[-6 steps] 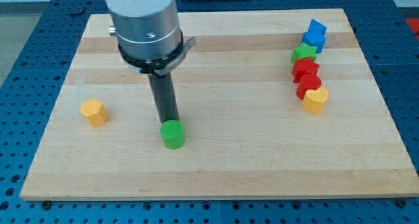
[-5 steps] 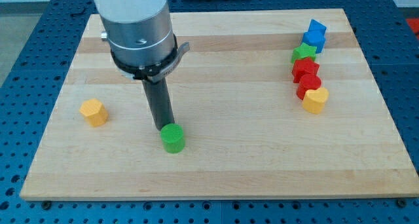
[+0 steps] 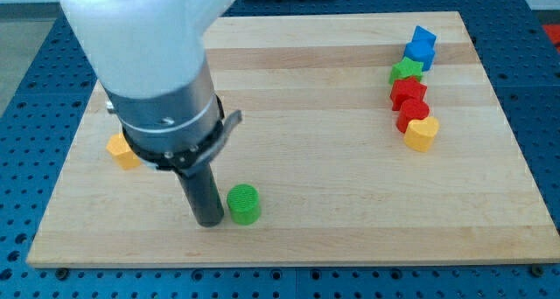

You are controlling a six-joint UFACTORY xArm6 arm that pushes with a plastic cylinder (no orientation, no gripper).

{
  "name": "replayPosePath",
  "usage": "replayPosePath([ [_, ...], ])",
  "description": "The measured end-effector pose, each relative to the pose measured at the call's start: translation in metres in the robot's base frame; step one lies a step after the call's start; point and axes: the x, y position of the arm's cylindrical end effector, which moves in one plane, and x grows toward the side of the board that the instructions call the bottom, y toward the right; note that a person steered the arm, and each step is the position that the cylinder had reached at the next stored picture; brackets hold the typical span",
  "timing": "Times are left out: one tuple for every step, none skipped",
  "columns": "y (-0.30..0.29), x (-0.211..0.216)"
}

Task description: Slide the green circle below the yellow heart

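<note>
The green circle [image 3: 243, 204] lies on the wooden board [image 3: 315, 142] at the view's lower middle-left. My tip [image 3: 209, 220] rests on the board right against the circle's left side. The yellow heart [image 3: 422, 133] sits at the view's right, at the bottom end of a column of blocks, far right of the circle and higher in the view.
Above the heart stand two red blocks [image 3: 408, 95], a green star [image 3: 406, 70] and two blue blocks [image 3: 421, 45]. A yellow hexagon [image 3: 122, 151] at the view's left is partly hidden behind the arm's body [image 3: 149, 63].
My tip moved from above the green circle down and left to its left side. The circle shifted slightly right and down. The arm now covers part of the yellow hexagon.
</note>
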Motion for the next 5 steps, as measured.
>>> replayPosePath([
  [0.038,0.002],
  [0.073,-0.007],
  [0.077,-0.009],
  [0.068,-0.009],
  [0.061,-0.014],
])
